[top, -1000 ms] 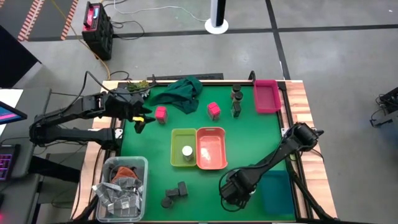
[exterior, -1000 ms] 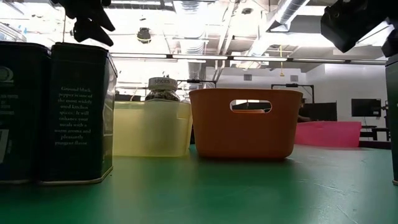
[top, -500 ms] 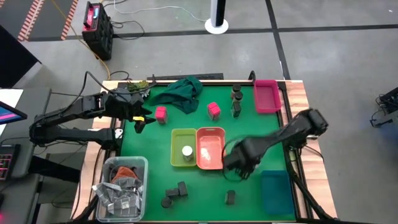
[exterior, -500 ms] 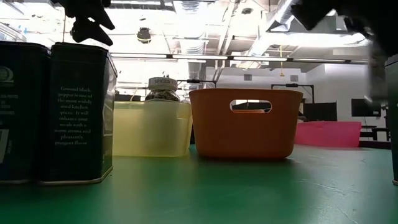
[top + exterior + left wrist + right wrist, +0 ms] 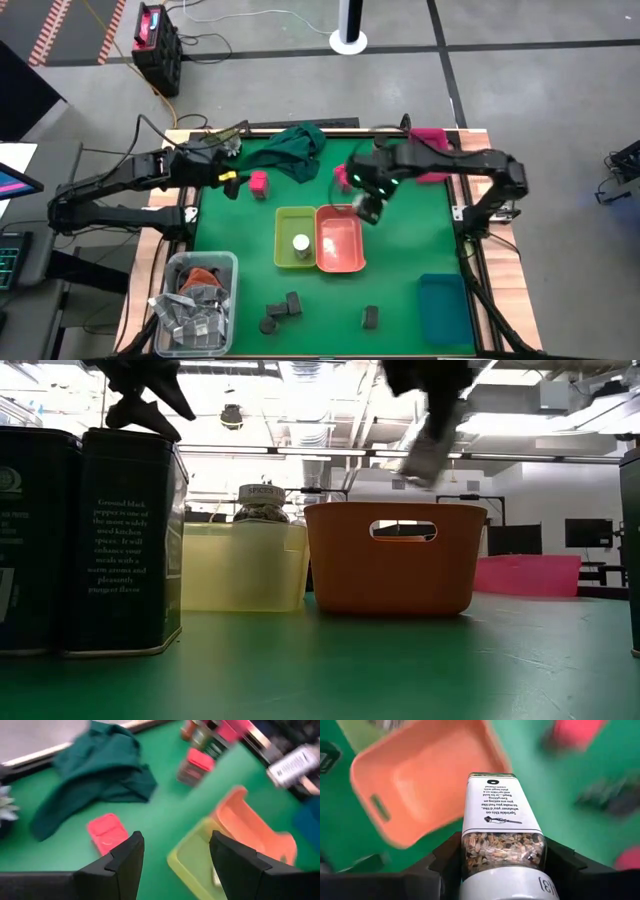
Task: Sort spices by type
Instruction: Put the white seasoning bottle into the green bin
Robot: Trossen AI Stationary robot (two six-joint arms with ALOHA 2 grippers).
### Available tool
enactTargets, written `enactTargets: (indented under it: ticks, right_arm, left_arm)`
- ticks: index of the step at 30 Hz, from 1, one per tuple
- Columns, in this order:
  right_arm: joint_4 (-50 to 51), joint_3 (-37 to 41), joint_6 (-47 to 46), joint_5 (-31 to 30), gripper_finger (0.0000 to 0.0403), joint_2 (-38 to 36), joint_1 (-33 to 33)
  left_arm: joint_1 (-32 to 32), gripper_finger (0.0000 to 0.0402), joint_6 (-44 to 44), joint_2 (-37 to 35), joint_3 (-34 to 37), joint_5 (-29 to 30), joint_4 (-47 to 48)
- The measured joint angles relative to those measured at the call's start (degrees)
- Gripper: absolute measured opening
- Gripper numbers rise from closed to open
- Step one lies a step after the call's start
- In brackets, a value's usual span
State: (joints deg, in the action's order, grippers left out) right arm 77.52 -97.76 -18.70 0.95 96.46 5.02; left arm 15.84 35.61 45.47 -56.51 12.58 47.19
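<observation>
Right wrist view: the right gripper (image 5: pixel 502 865) is clamped on a spice jar (image 5: pixel 502 820), held above the orange bin (image 5: pixel 420 775), I think to carry it toward the bins for sorting.
Jar look: clear glass with seeds inside, white label, white cap.
Yellow-green bin (image 5: pixel 295 237): one white-topped jar (image 5: pixel 301 243) already stands inside.
Left gripper (image 5: pixel 172 865): fingers apart, holding nothing, over the cloth side near a pink pack (image 5: pixel 107 832).

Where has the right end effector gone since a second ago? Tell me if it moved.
Yes. The right end effector, shut on a white-topped jar, moved from the table's near edge up toward the far side, now above the orange bin.
</observation>
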Motion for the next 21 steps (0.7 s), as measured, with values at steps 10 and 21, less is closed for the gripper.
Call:
enactTargets:
  ticks: [10,21]
  right_arm:
    - [-0.26,-25.92,24.87,-1.00,0.0228,20.48,-0.06]
    - [2.45,-36.65,29.88,1.03,0.0228,32.14,-2.11]
  left_arm:
    - [0.00,0.0214,9.94,-1.00,0.00,4.54,-1.35]
    - [0.00,0.0214,10.93,-9.10,0.01,8.46,3.57]
